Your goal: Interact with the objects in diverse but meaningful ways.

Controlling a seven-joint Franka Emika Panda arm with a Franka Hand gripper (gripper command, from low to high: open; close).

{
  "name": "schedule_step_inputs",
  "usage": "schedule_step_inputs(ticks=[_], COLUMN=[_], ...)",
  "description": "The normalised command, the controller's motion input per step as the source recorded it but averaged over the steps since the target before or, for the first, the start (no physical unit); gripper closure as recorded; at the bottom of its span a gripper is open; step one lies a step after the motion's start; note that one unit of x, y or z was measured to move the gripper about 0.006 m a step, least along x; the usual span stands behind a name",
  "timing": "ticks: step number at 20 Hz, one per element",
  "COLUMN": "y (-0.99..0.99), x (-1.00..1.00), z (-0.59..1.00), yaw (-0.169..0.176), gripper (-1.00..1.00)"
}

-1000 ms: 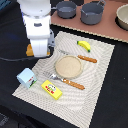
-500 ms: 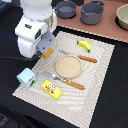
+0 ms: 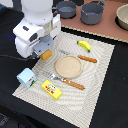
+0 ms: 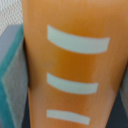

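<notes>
- Filling the wrist view almost edge to edge is the bread loaf (image 4: 70,65), golden-orange with pale score marks across it, so the camera sits right over it and very close; dark grey shapes at both sides may be the fingers, but that is too blurred to say.
- Seen from the exterior view, the loaf (image 3: 46,55) pokes out just under the white arm's head, at the left edge of the striped placemat (image 3: 102,75), toward its far side; the gripper (image 3: 44,51) itself is hidden behind the housing, so I cannot tell how far the claw is open, though it has a grip on the loaf.
- My reading is that the step in hand is a lowering of the loaf, already held in the claw.
- The next move, as I judge it, calls for keeping a firm pinch across the loaf's narrow width while lowering it further.
- Just beside, towards the exterior view's right, lies the round wooden plate (image 3: 68,66), bare and a likely place to set the loaf.
- A fork (image 3: 67,81) lies along the plate's near edge and a knife (image 3: 85,58) along its far edge; a low carry could knock either.
- Nearer the camera sit a small teal-and-white item (image 3: 26,77) and the yellow box (image 3: 51,90), both apart from the loaf.
- Farther off the banana (image 3: 84,46) rests near the mat's far edge.
- Beyond it, two grey pots (image 3: 80,11) stand side by side, out of the way.
</notes>
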Motion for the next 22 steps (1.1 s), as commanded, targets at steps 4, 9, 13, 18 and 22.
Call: schedule_step_inputs(ticks=[4, 9, 13, 18, 22], y=[0.01, 0.04, 0.17, 0.08, 0.07], x=[-0.24, -0.16, -0.03, -0.10, -0.10], z=[-0.35, -0.19, 0.10, 0.02, 0.14], yaw=[-0.080, -0.061, -0.021, -0.030, -0.028], gripper=[1.00, -1.00, -1.00, -1.00, -1.00])
